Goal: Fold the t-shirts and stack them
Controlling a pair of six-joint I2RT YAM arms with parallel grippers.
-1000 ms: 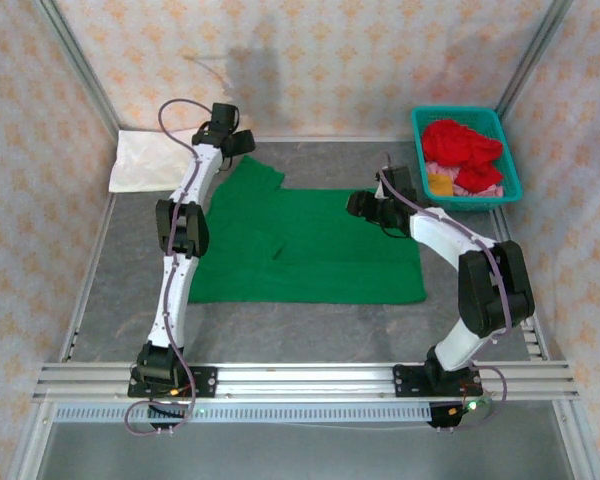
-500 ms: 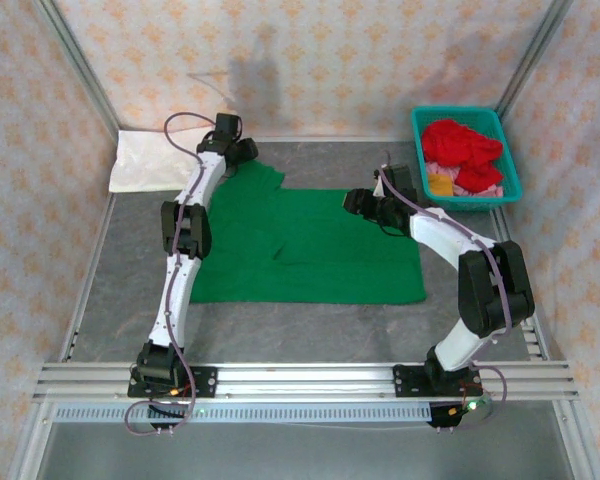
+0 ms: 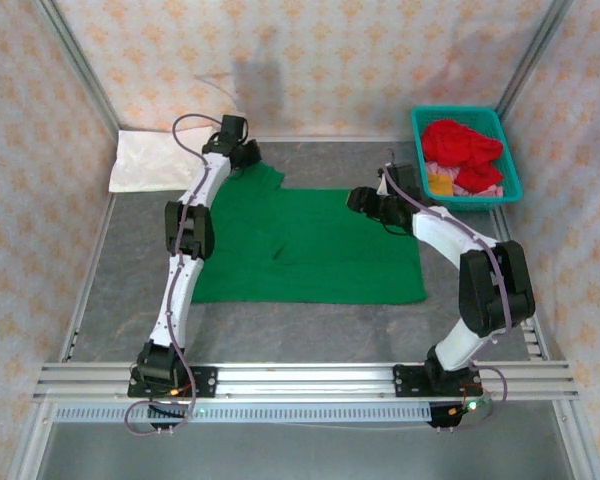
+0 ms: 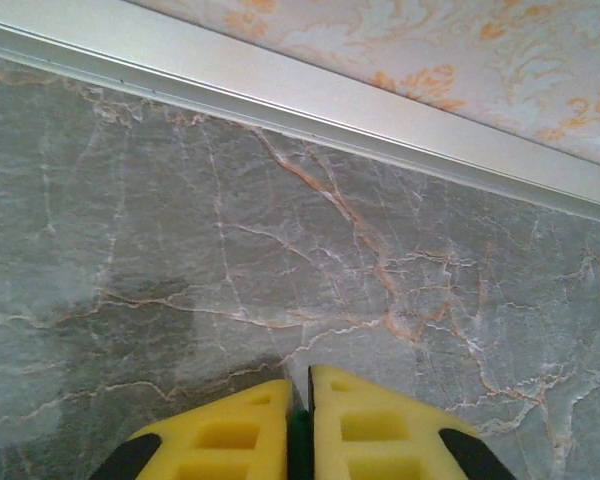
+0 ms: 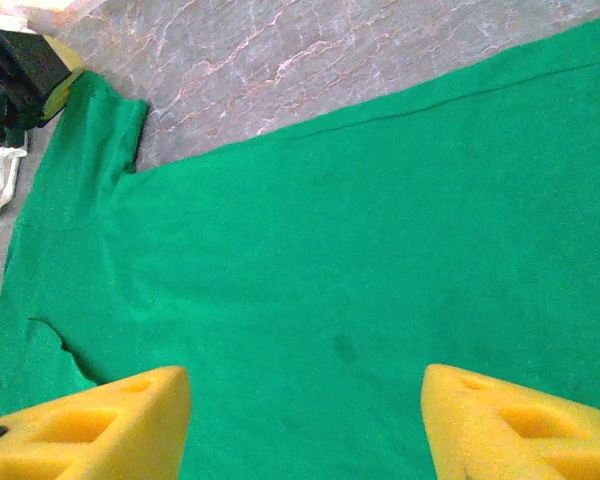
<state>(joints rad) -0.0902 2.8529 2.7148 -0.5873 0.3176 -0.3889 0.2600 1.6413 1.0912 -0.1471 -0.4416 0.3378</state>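
A bright green t-shirt (image 3: 310,245) lies spread flat on the grey marble table (image 3: 130,260). At the shirt's far left sleeve, my left gripper (image 3: 242,155) is shut on the cloth. In the left wrist view a sliver of green cloth (image 4: 299,440) shows pinched between that gripper's (image 4: 300,378) yellow pads. My right gripper (image 3: 365,203) hovers open over the shirt's far right part, and the green cloth (image 5: 360,230) lies flat below its (image 5: 305,378) spread fingers. A folded white t-shirt (image 3: 145,160) rests at the back left corner.
A teal basket (image 3: 512,170) at the back right holds a red shirt (image 3: 460,142), a yellow one (image 3: 440,185) and a pink one (image 3: 485,187). A metal rail (image 4: 280,100) and patterned walls border the table closely behind the left gripper.
My left gripper has shifted slightly right along the sleeve's far edge and closed on the green cloth. The right arm has barely moved.
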